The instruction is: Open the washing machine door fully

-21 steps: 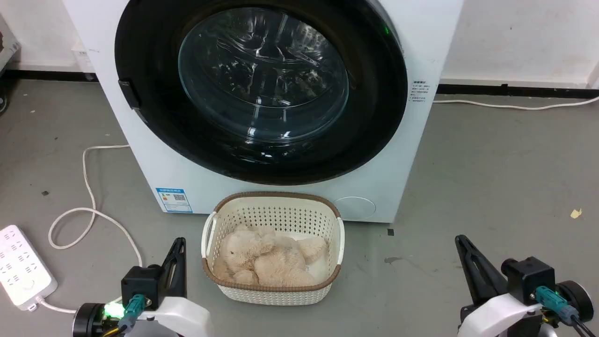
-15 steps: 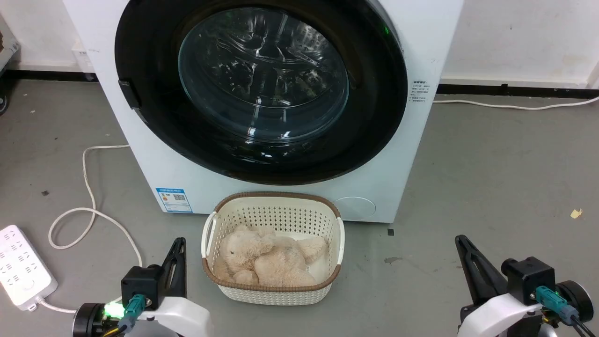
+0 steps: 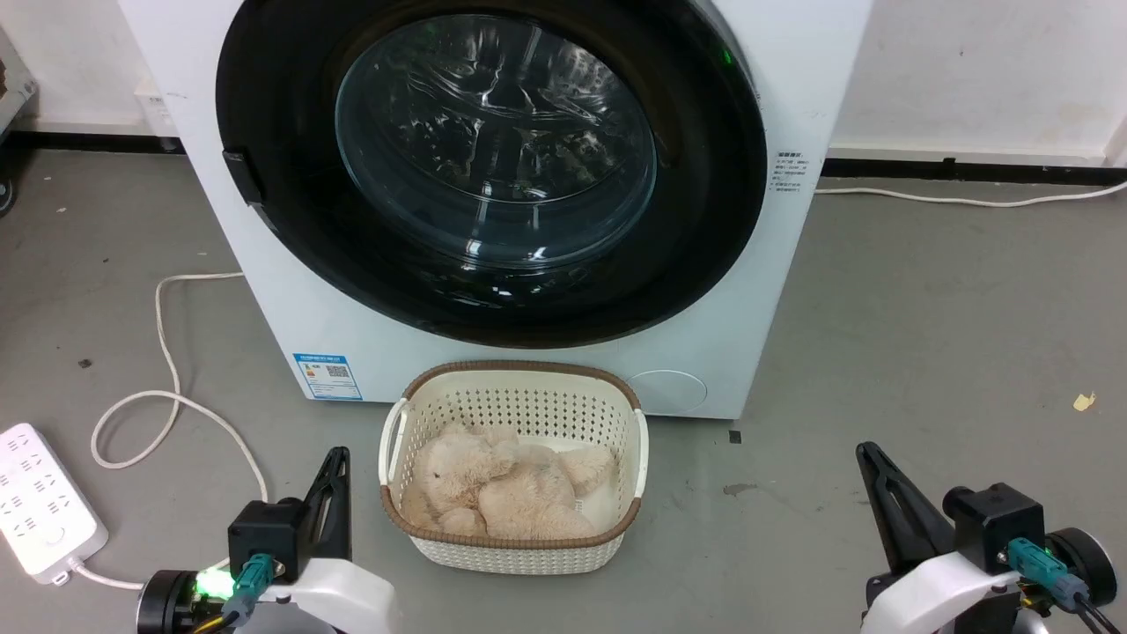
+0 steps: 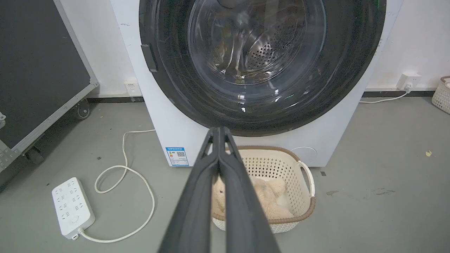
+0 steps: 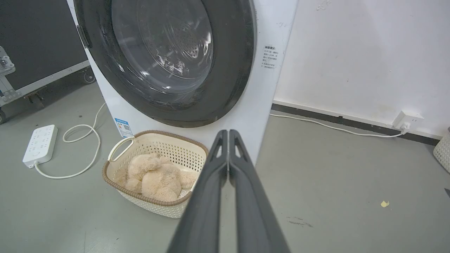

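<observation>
- Two grippers are in view. On the left gripper (image 4: 218, 130) the long dark matte fingers taper to meet at the tips; it is clenched on nothing.
- You will find the right gripper (image 5: 228, 133) in the same state: fingers pressed together along their length and empty.
- Both grippers sit low over the floor (image 3: 924, 352), one on each side of the basket (image 3: 519, 556) and well apart from the machine.
- Locate the washing machine door (image 3: 704, 220) on the front of the washing machine (image 3: 387, 352). It is a wide, round, glossy black ring, lying flat against the white cabinet, closed.
- Note the bulging clear glass window (image 3: 493, 132) at the door's centre. Through it you can see the perforated steel drum (image 4: 267, 52).
- A small dark rectangular tab (image 3: 242, 176) projects at the door's left edge.
- A blue label (image 3: 327, 377) is stuck low on the cabinet's left.
- The basket is cream perforated plastic with a brown woven rim and stands on the floor just in front of the machine. It holds a beige plush toy (image 3: 502, 493).
- A white power strip (image 3: 40, 502) and its looped white cable (image 3: 167, 396) lie on the smooth grey floor to the left.
</observation>
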{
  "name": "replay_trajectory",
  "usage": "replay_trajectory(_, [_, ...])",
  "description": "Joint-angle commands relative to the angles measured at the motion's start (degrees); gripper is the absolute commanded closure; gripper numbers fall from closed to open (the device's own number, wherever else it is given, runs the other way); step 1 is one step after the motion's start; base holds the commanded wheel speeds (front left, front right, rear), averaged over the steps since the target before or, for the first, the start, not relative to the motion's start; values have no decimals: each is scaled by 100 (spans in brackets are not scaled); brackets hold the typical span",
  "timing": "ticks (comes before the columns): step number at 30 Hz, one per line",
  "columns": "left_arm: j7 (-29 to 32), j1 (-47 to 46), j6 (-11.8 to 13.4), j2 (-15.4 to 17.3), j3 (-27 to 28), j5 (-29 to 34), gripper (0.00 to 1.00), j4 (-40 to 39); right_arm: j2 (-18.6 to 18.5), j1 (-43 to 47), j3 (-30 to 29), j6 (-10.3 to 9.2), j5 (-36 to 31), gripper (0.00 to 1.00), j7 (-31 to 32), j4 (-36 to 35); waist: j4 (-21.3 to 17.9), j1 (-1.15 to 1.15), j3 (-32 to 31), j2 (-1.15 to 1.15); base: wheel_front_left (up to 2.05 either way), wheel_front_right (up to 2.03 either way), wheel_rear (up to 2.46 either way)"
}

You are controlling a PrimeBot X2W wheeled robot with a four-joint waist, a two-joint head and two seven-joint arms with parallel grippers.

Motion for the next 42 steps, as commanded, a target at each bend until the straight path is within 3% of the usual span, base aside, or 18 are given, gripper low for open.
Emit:
replay_trajectory(1, [2, -85, 16, 1, 10, 17, 100, -23, 27, -67, -1, -5, -43, 100, 2, -29, 0, 0, 0, 0, 0, 0, 0])
replay_trajectory(17, [2, -85, 16, 1, 10, 17, 100, -23, 27, -67, -1, -5, -43, 100, 2, -29, 0, 0, 0, 0, 0, 0, 0])
replay_trajectory(18, [-3, 2, 0, 0, -3, -2, 0, 1, 0, 1, -1, 0, 4, 0, -2, 1, 0, 0, 0, 0, 0, 0, 0])
replay_trajectory(42, [-259, -97, 94, 0, -187, -141, 0, -106, -43, -212, -5, -1, 97, 0, -259, -90, 46, 0, 273, 0, 0, 0, 0])
